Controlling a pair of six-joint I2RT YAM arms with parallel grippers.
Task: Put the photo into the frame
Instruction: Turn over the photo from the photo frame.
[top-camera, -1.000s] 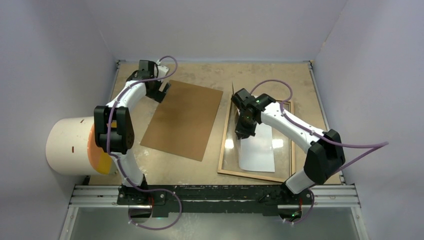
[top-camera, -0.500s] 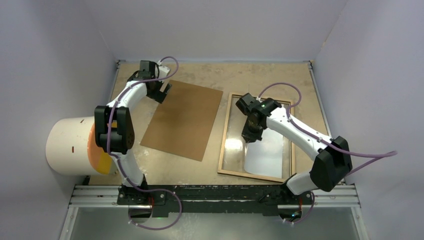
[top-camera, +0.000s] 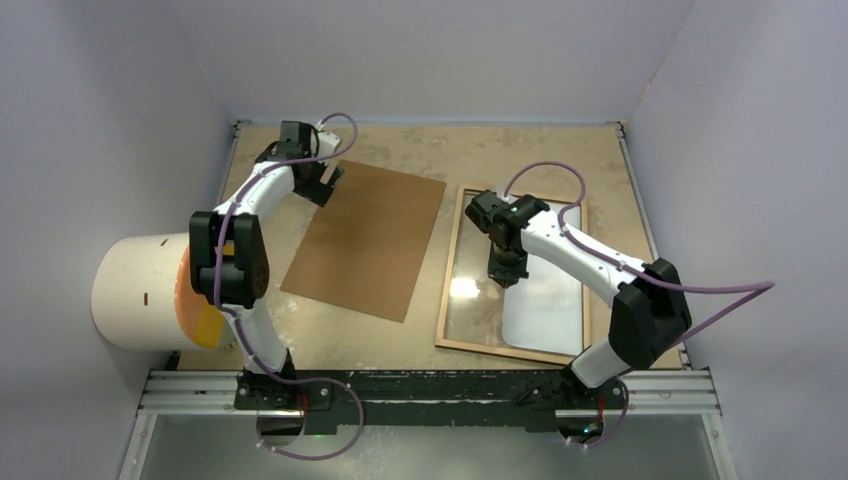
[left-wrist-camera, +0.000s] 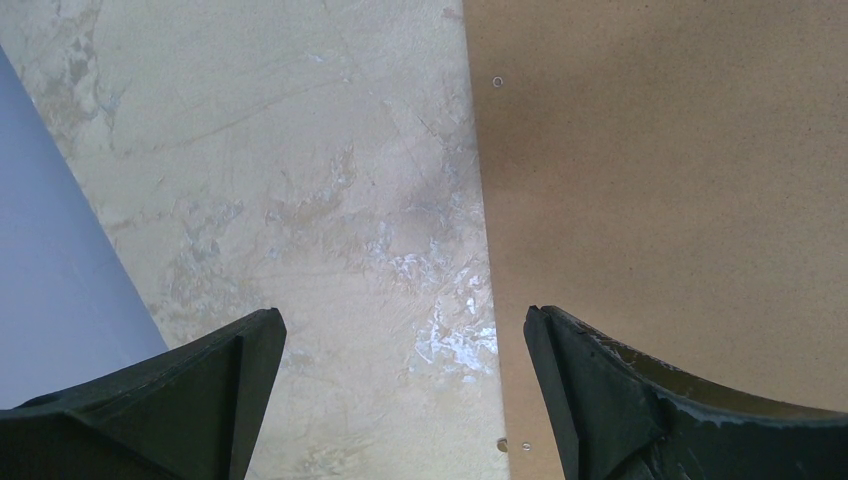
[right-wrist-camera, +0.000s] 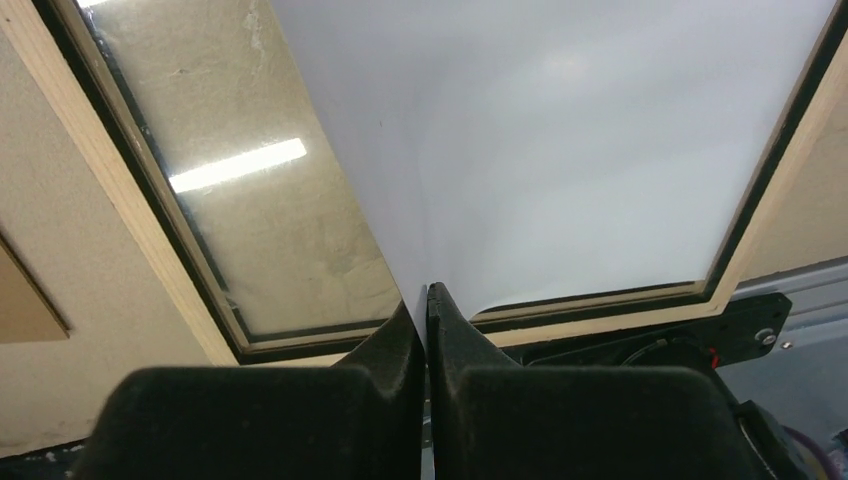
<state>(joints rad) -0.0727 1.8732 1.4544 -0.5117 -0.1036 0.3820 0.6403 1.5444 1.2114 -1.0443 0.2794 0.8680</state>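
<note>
- While the thin, pale, glossy rectangular photo (right-wrist-camera: 560, 150) is pinched at its edge by the clenched right gripper (right-wrist-camera: 427, 300), it can be creased if it is pushed down or dragged.
- The sheet is seen nearly straight inside the thin-railed, light-wood rectangular frame (top-camera: 447, 290); a corner may be caught on a rail if it is let go crooked.
- Only a blank whitish face is shown, lifted near the claw and flatter farther off.
- The left gripper (left-wrist-camera: 405, 330) is held released over the edge of the plain brown backing board (top-camera: 365, 240).
</note>
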